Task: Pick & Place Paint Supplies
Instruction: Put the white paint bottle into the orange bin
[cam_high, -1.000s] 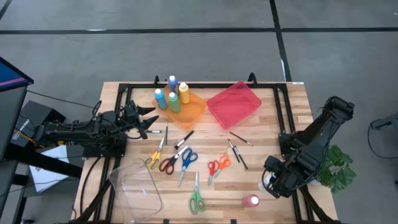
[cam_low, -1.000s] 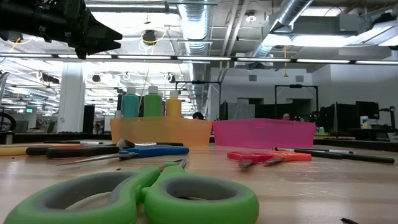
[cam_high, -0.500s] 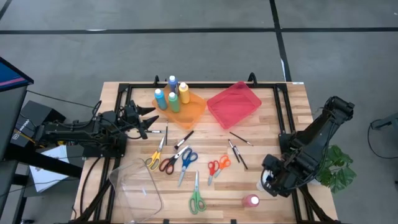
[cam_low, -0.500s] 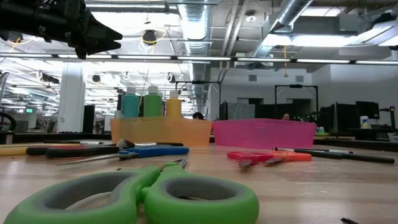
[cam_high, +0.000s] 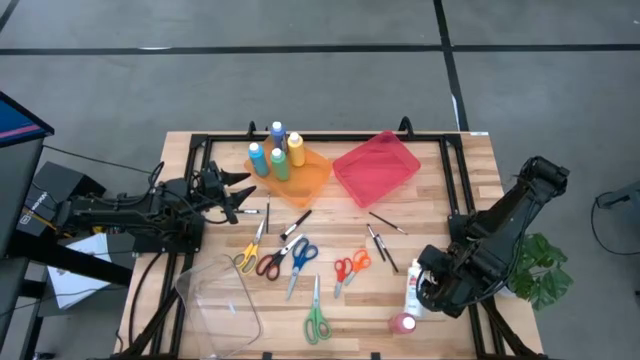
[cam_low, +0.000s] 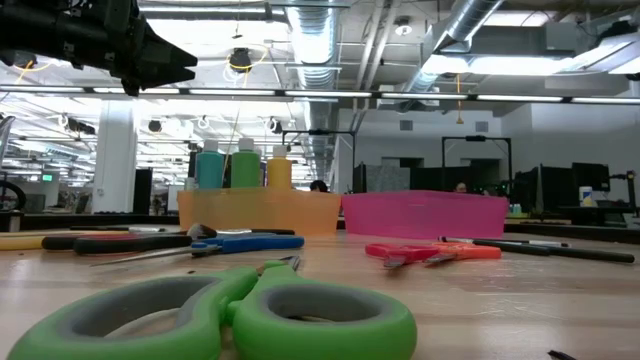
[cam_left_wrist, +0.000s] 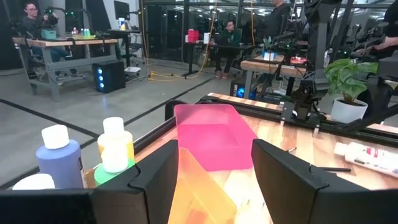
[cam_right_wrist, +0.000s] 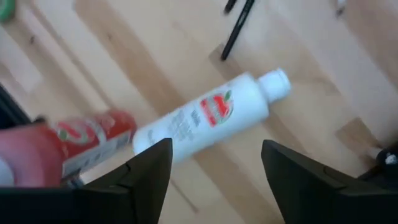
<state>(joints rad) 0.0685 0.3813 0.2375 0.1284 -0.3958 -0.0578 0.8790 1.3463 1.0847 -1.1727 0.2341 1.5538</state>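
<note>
Right gripper (cam_right_wrist: 211, 180) spread wide, empty, over toppled white bottle (cam_right_wrist: 208, 118) beside pink bottle (cam_right_wrist: 37, 149). Left gripper (cam_left_wrist: 211, 171) parted, empty, by orange tray (cam_high: 315, 175).

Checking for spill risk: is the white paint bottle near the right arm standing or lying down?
Lying down. The white bottle rests lengthwise on the table, below the open right gripper.
</note>
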